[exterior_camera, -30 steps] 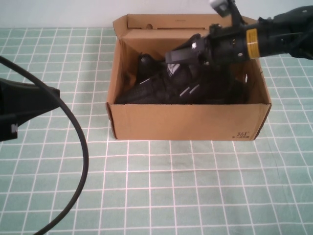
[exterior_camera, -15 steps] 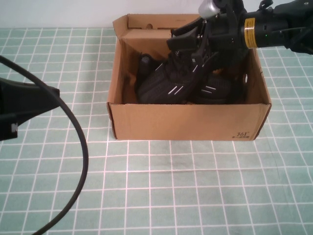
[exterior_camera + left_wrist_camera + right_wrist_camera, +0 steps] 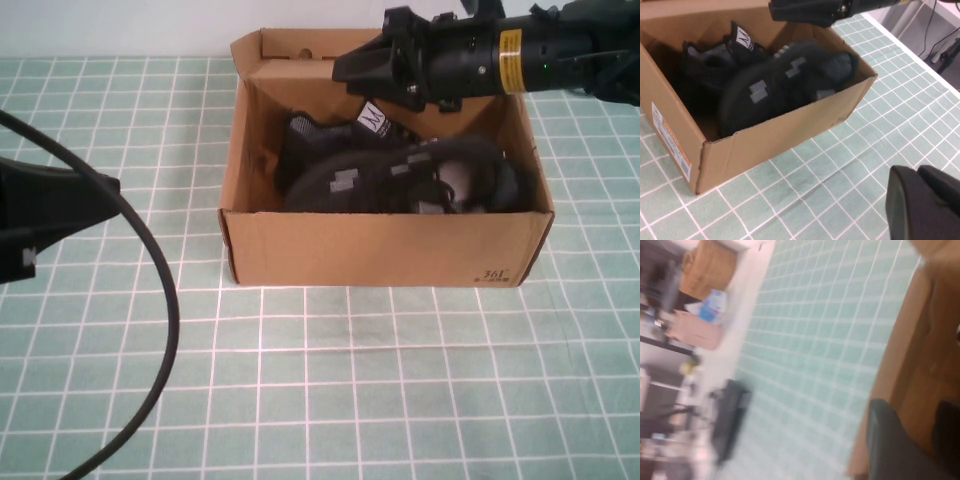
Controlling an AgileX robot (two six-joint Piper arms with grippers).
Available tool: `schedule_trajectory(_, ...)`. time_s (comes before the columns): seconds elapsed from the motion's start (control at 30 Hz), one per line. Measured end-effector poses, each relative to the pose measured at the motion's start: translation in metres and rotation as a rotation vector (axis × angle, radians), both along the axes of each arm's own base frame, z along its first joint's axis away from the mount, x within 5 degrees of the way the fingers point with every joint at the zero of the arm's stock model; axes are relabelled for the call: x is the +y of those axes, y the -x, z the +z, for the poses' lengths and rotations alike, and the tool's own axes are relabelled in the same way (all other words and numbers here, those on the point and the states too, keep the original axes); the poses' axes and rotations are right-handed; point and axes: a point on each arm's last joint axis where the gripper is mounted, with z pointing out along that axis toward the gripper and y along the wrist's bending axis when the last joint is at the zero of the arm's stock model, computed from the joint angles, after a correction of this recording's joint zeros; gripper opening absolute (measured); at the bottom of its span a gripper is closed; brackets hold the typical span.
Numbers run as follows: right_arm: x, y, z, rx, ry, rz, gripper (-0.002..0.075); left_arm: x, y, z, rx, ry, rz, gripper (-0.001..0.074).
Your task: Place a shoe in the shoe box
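I see the black shoe with grey patches on its sole (image 3: 400,180) lying inside the open brown cardboard shoe box (image 3: 385,250), tipped on its side with the sole facing the box's near wall; in the left wrist view the shoe (image 3: 785,75) fills most of the box (image 3: 765,135) from wall to wall, with a second dark shoe (image 3: 310,135) tucked behind it toward the far left corner. The near wall's top edge stands just above the shoe, and little free room shows inside the box. Around the box I have the green table with its white grid (image 3: 350,380) open on the near side and on both flanks. My right gripper (image 3: 350,72) hangs over the far rim of the box, above the shoe and apart from it, the arm reaching in level from the right; its fingers stand partly open. My left gripper (image 3: 925,205) hangs high at the left edge of the table, well apart from the box, a black cable (image 3: 165,310) looping beside it; its fingers are shut.
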Motion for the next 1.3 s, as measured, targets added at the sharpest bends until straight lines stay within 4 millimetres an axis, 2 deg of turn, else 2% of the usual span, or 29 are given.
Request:
schedule_trajectory(0.13, 0.003, 0.004, -0.006, 0.207, -0.078, 0.018, 0.0132, 0.000, 0.000, 0.000, 0.007, 0.005, 0.004, -0.0004)
schedule_trajectory(0.23, 0.002, 0.004, -0.012, 0.269, -0.091, 0.045, 0.0089, 0.000, 0.001, 0.000, 0.015, 0.006, 0.001, -0.0004)
schedule_trajectory(0.4, -0.024, 0.001, -0.011, 0.281, -0.101, 0.077, 0.0045, -0.001, 0.004, -0.003, 0.041, -0.009, -0.032, -0.0004)
schedule_trajectory(0.5, -0.043, 0.002, -0.001, 0.252, -0.103, 0.092, 0.0021, -0.002, 0.006, -0.004, 0.056, -0.014, -0.051, -0.0004)
schedule_trajectory(0.57, -0.055, 0.007, 0.014, 0.198, -0.101, 0.085, 0.0015, -0.002, 0.007, -0.004, 0.064, -0.017, -0.063, -0.0004)
schedule_trajectory(0.67, -0.067, 0.021, 0.048, 0.027, -0.074, 0.086, 0.0013, -0.003, 0.008, -0.005, 0.073, -0.018, -0.074, -0.0004)
schedule_trajectory(0.97, -0.078, 0.100, 0.158, -0.691, 0.097, 0.095, 0.0012, -0.005, 0.009, -0.003, 0.074, 0.014, -0.086, -0.0004)
schedule_trajectory(1.17, -0.094, 0.152, 0.221, -1.165, 0.278, -0.122, 0.0011, -0.006, 0.009, -0.002, 0.073, 0.030, -0.090, -0.0004)
schedule_trajectory(1.3, -0.108, 0.166, 0.245, -1.287, 0.352, -0.335, 0.0011, -0.006, 0.009, -0.001, 0.078, 0.043, -0.088, -0.0004)
